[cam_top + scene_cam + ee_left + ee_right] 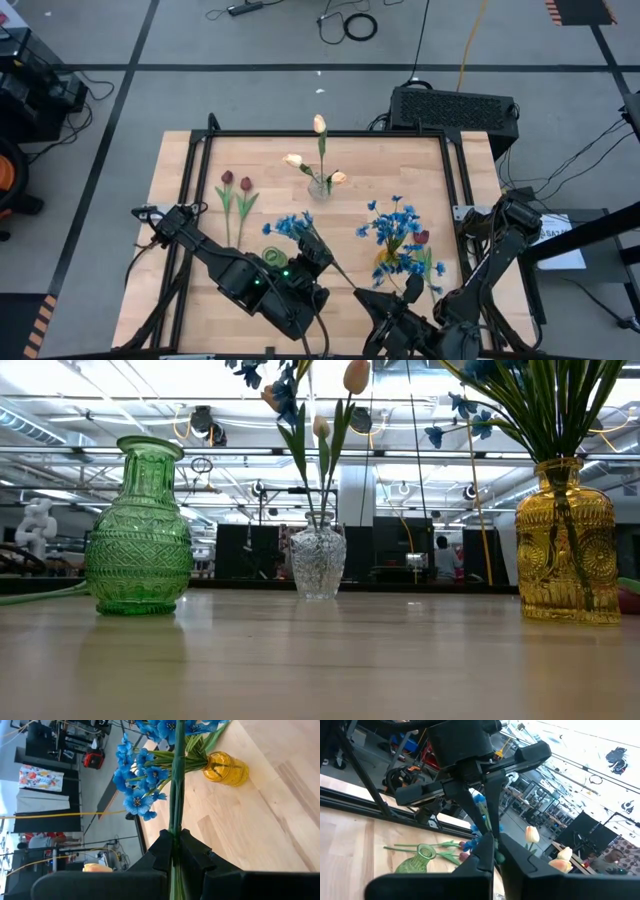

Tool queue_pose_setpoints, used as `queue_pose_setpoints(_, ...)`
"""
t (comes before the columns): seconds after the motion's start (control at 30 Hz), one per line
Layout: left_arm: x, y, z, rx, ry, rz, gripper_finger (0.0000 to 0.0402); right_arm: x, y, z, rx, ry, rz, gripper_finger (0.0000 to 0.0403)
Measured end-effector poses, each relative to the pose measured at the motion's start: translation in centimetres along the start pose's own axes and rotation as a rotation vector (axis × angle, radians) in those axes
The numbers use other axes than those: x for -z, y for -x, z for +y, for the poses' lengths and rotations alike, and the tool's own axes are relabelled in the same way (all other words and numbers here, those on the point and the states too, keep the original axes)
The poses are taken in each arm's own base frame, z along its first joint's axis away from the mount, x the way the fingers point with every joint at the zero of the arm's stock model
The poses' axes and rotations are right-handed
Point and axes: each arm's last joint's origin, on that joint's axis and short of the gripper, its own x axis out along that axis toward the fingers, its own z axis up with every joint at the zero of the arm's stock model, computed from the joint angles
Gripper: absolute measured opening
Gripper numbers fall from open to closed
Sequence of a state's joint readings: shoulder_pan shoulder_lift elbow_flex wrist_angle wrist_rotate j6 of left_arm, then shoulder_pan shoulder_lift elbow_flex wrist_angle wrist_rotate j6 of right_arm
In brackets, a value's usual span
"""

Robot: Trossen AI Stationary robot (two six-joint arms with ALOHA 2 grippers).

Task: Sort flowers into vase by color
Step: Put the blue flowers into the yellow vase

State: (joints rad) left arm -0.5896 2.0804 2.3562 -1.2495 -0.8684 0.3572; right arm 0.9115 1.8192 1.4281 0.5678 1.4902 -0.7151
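A blue flower (293,226) on a thin green stem hangs above the table's near middle. My left gripper (318,250) is shut on its stem close to the blooms (140,785), and my right gripper (372,296) is shut on the stem farther down. A green vase (275,258) stands under the left gripper. A yellow vase (565,540) at the right holds several blue flowers (395,228). A clear vase (320,186) at the far middle holds cream-peach tulips (294,160). Two dark red tulips (236,184) lie flat at the far left. My left gripper pinches the blue flower's stem (175,837) between its two fingers, a short way below the blooms, fingers across the stem. The flower is lifted clear of the table. My right gripper pinches the same stem (489,831) between its fingers, on the part away from the blooms, coming level from the table's near right. The stem runs on from there to the left gripper (480,785).
Another dark red tulip (423,237) lies beside the yellow vase. A black frame (330,133) runs along the table's edges. A black box (455,108) sits beyond the far right corner. Bare wood lies between the clear vase and the near vases.
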Motion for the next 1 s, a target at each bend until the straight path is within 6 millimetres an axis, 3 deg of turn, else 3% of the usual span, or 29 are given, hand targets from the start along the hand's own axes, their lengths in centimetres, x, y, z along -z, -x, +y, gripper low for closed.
queue_pose_setpoints(0.33,0.0,0.0,0.0,-0.002,0.037,-0.003,0.0032,0.1,0.0,0.0,0.017,0.02,0.016,0.0003)
queue_pose_setpoints(0.47,-0.2,0.4,-0.2,-0.03,0.08,-0.006,0.0076,0.0,0.0,-0.2,0.017,0.023,0.016,0.0002)
queue_pose_setpoints(0.63,-0.3,1.4,-0.1,-0.154,0.106,0.006,0.0159,-0.1,-0.1,-0.5,0.03,0.021,0.027,0.0001)
queue_pose_setpoints(0.8,-0.3,4.1,0.3,-0.198,0.154,-0.058,0.023,-0.4,-0.3,-1.4,0.034,0.02,0.029,0.0001)
queue_pose_setpoints(1.0,0.2,9.0,1.5,-0.21,0.586,-0.217,0.0248,-1.2,-0.7,-3.4,0.04,0.001,0.028,0.0)
